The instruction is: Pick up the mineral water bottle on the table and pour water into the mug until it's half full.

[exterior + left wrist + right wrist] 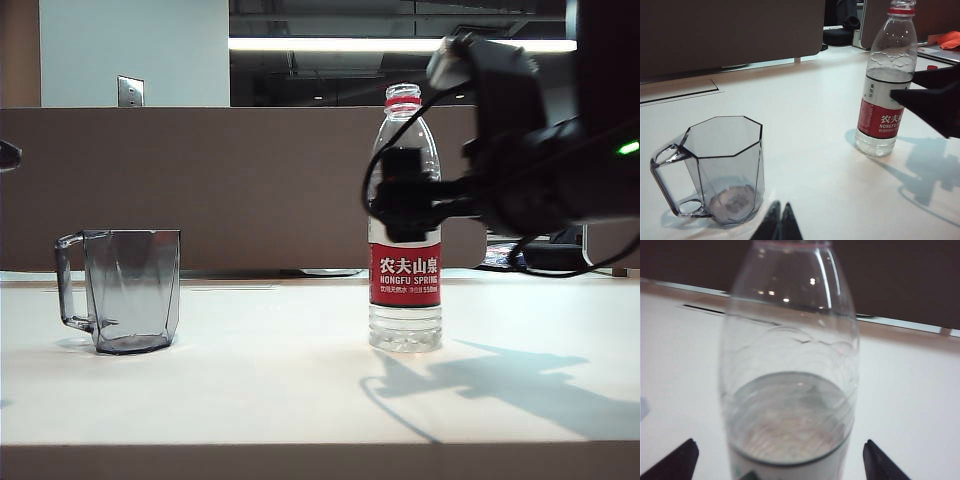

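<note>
The mineral water bottle (405,270) stands upright right of the table's (250,390) middle, open-necked with a red ring, and its water (790,415) reaches just above the label. My right gripper (779,445) is open around it at label height, both fingertips apart from the plastic; in the exterior view it (404,205) reaches in from the right. The smoky mug (130,290) stands upright and empty at the left, handle pointing left. My left gripper (780,220) is shut with nothing in it, hovering just beside the mug (725,165), far from the bottle (885,95).
A brown partition (250,180) runs along the table's back edge. Dark equipment (550,255) and an orange object (950,37) lie beyond the table at the back right. The tan front edge (300,462) is close to the camera.
</note>
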